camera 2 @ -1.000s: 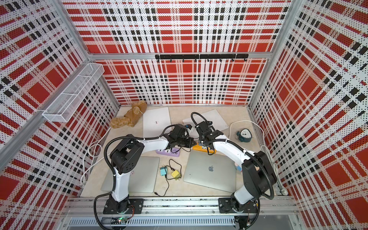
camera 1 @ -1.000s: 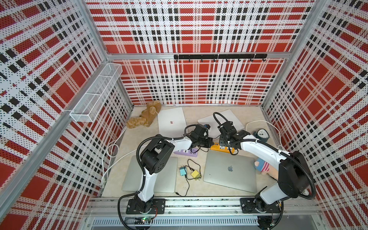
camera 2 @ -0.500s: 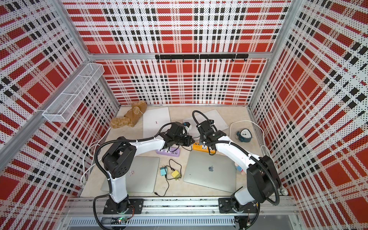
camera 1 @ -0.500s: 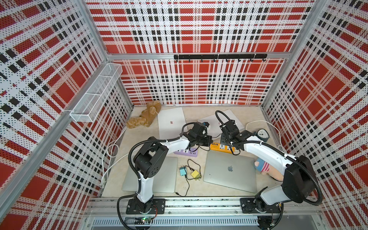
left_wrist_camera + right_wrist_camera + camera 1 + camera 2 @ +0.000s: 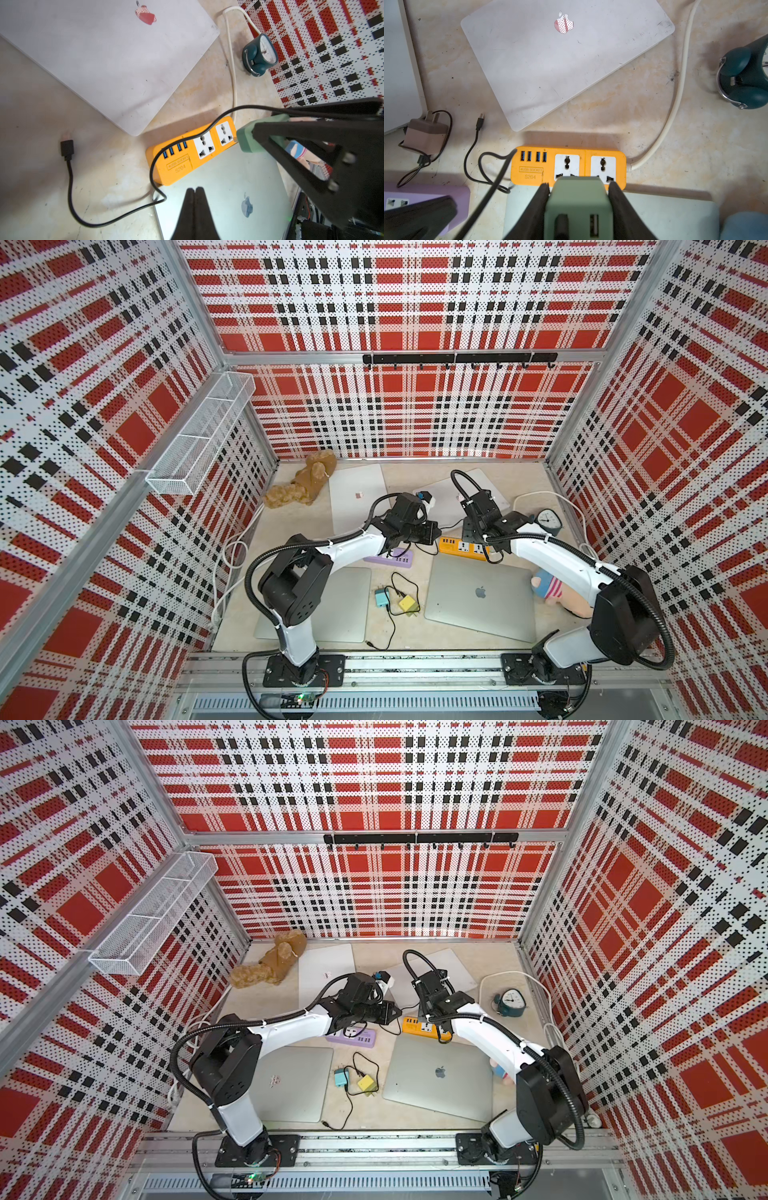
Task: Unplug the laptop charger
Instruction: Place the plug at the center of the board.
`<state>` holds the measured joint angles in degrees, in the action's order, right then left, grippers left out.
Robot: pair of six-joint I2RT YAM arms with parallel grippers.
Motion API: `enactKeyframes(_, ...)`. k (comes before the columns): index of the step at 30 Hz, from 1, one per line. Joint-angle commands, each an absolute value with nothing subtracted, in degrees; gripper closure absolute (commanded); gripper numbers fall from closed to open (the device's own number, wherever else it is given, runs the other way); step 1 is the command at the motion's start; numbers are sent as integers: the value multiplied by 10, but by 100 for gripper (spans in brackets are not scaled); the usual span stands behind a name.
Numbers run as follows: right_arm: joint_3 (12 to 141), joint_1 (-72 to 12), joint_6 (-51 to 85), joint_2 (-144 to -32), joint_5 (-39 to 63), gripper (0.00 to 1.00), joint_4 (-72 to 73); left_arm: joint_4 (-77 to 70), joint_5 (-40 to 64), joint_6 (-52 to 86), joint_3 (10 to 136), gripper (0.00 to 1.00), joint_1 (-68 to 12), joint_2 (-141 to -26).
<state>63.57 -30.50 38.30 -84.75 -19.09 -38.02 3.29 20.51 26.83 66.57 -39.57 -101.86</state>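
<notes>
Your right hand (image 5: 579, 184) clamps the green charger (image 5: 577, 204), prongs seemingly just clear of the orange power strip (image 5: 529, 166) mid-bench, so the pull looks done. Your left hand (image 5: 194, 190) is pinched shut, empty. Next, carry the charger away, minding its cable (image 5: 152, 166).

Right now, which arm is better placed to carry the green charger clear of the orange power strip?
Right. The right gripper is shut on the green charger just off the orange power strip, whose sockets look empty. The left gripper is shut, empty, over a laptop.
</notes>
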Motion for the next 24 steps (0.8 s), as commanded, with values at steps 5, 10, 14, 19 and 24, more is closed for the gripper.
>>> enactKeyframes(5,708,-279,338,-877,-170,78,-371,26,202,272,633,99,-373,-967)
enactKeyframes(10,752,-263,322,-920,-158,78,-367,19,204,277,611,99,-361,-953)
enactKeyframes(14,789,-257,298,-949,-155,78,-368,16,208,277,601,99,-353,-950)
enactKeyframes(19,814,-255,298,-943,-160,79,-372,17,213,276,595,99,-342,-948)
enactKeyframes(24,820,-254,298,-902,-168,79,-371,14,220,271,591,99,-329,-948)
